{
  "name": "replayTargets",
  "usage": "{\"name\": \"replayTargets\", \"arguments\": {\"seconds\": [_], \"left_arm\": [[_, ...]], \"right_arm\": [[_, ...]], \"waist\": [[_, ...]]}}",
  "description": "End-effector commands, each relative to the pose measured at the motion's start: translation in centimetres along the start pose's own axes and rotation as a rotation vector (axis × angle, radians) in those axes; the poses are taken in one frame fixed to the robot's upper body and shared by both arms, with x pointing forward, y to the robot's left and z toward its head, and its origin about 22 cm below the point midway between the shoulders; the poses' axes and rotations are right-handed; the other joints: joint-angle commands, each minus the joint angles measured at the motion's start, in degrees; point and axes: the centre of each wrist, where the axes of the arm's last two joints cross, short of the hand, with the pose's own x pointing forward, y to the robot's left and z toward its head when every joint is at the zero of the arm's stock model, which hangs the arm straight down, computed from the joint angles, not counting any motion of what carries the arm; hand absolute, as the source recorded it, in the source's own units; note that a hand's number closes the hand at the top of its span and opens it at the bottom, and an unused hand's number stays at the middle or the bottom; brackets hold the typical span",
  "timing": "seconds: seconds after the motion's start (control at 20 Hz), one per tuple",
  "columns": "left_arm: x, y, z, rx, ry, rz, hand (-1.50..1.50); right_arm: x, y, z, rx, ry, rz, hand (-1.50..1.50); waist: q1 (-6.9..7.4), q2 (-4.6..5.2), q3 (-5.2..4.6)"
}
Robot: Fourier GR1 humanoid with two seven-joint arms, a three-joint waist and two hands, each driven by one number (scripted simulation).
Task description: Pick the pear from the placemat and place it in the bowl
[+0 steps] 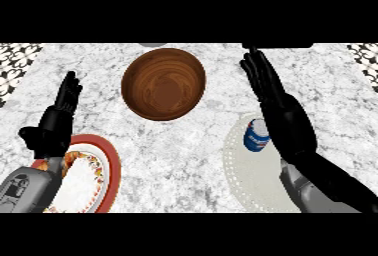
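A brown wooden bowl (163,83) stands at the back middle of the marble counter. A white round placemat (247,172) lies at the right. On it sits a small blue and white object (256,136), partly hidden by my right hand; I cannot make out a pear shape. My right hand (290,122) hangs over the placemat's right side, open with its fingers straight and pointing away from me, just right of that object. My left hand (53,127) rests open at the left, fingers up.
A plate (105,165) with a red rim and a flowered band lies at the front left, partly under my left forearm. Patterned black and white tiles (15,60) show at the far corners. Bare marble lies between the plate and the placemat.
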Motion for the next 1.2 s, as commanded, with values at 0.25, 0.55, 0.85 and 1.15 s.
{"name": "replayTargets", "arguments": {"seconds": [0.25,0.55,0.85,1.15], "left_arm": [[0.0,-3.7,1.7,-0.078,0.069,0.104,0.00],[0.3,-4.5,3.3,-0.119,0.133,0.151,0.00],[-0.7,-4.6,2.4,-0.137,0.118,0.144,0.00],[1.0,-5.8,3.3,-0.147,0.130,0.152,0.00]], "right_arm": [[-5.1,-2.8,12.1,0.290,0.579,-0.273,1.50],[-5.8,-6.3,18.5,-0.359,0.421,-0.159,-1.50],[-0.3,-11.8,19.4,-0.344,0.268,-0.088,-1.50],[3.4,-16.5,16.6,-0.329,0.452,0.111,-1.50]], "waist": [[-2.01,2.14,-1.11],[-2.82,1.28,-1.01],[-1.48,1.60,-1.36],[-0.83,1.63,-1.38]]}}
